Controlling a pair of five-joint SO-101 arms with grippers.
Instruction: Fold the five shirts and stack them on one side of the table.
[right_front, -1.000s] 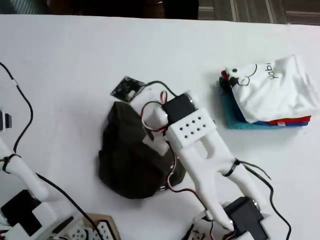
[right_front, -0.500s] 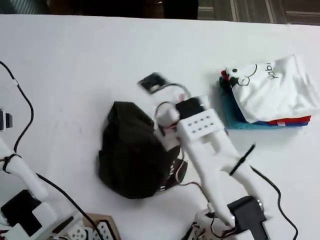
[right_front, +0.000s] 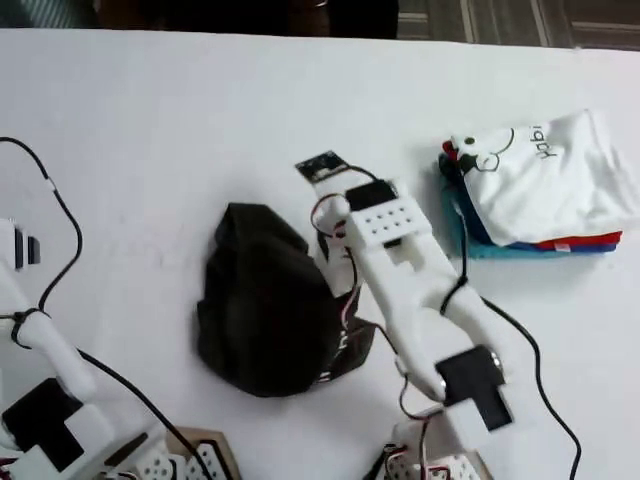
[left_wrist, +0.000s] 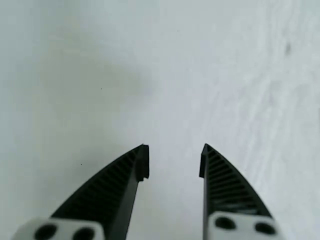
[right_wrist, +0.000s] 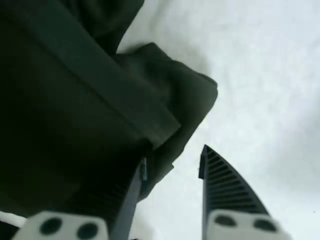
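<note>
Progress stalls: your right gripper (right_wrist: 172, 162), spread empty, has swung beside the crumpled black cloth shirt (right_front: 262, 300); left gripper (left_wrist: 173, 160) gapes too.

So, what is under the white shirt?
Beneath the white shirt, edges of a red shirt, a blue shirt and a teal shirt show; the rest is covered.

Both arms are white plastic links with black servo blocks, the right arm (right_front: 420, 290) carrying a hole-dotted bracket (right_front: 392, 220) and thin red, black and white wires (right_front: 335, 215), the left arm (right_front: 40, 345) a black cable (right_front: 50, 185), while the left hand (left_wrist: 174, 155) and the right hand (right_wrist: 173, 160) have black ribbed tapering fingers.
</note>
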